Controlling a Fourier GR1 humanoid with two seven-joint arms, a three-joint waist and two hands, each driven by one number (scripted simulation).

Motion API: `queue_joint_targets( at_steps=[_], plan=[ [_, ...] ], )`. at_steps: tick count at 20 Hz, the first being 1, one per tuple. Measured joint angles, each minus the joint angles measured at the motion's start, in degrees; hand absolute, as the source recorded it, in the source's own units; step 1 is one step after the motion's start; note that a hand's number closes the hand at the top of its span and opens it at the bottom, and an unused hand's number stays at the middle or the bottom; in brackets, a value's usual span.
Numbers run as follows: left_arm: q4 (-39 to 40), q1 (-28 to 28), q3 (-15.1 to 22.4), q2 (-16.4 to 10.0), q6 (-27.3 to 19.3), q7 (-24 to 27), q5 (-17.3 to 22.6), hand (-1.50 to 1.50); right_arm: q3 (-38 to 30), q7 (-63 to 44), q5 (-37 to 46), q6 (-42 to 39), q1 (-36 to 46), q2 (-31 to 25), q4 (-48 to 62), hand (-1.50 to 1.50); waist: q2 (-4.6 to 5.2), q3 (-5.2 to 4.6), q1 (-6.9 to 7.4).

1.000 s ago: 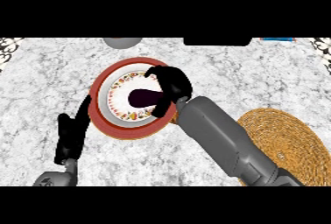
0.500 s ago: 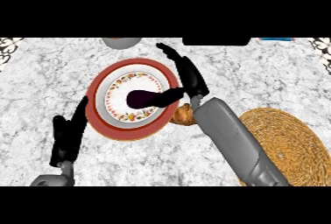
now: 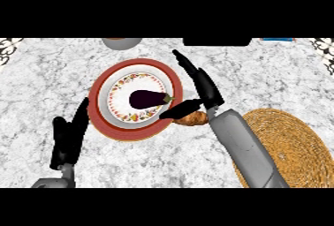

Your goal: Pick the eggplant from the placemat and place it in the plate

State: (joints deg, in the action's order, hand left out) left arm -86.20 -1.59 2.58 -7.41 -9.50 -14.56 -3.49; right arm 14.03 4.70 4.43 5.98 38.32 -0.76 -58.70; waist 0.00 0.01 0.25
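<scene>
Right hand open, holding nothing. Fingers straight and close together, pointing up and left along the right side of the plate. Thumb spread out to the left, lying over the plate's red rim.

Eggplant just left of that hand, flat in the patterned middle of the plate. Dark purple, stem end turned toward the thumb. Narrow gap between stem and thumb tip, clear of the fingers. Off the placemat, well apart from it.

Brown pastry right under the thumb and wrist, on the counter, just beside the plate's lower right rim. Cannot tell whether touching the rim.

Grey right forearm slanting down to the lower edge, covering the left part of the round woven placemat at lower right.

Left hand at lower left, fingers straight and pointing up, resting just beside the plate's left rim, nothing in it.

Grey bowl at the top edge, cut off, above the plate.
</scene>
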Motion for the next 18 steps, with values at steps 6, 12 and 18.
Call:
queue_joint_targets(
  at_steps=[6, 12, 18],
  plan=[
    [4.5, -2.9, -1.2, 0.9, 0.1, 1.5, -0.9, 0.0, -0.7, 2.6, 0.7, -0.5, 0.5, 0.3, 2.0, -1.5, 0.05, -0.01, 0.01],
    [2.5, -2.1, -1.3, 0.9, 0.6, 0.5, -1.4, 0.0, 1.1, 2.5, 1.7, 3.8, 2.1, 0.4, 6.0, -1.5, 0.06, -0.01, 0.21],
    [1.1, -1.1, -1.7, 1.2, 1.4, 0.1, -1.2, 0.0, 1.5, 3.6, 2.8, 6.2, 2.1, 0.3, 9.4, -1.5, 0.06, -0.01, 0.21]
  ],
)
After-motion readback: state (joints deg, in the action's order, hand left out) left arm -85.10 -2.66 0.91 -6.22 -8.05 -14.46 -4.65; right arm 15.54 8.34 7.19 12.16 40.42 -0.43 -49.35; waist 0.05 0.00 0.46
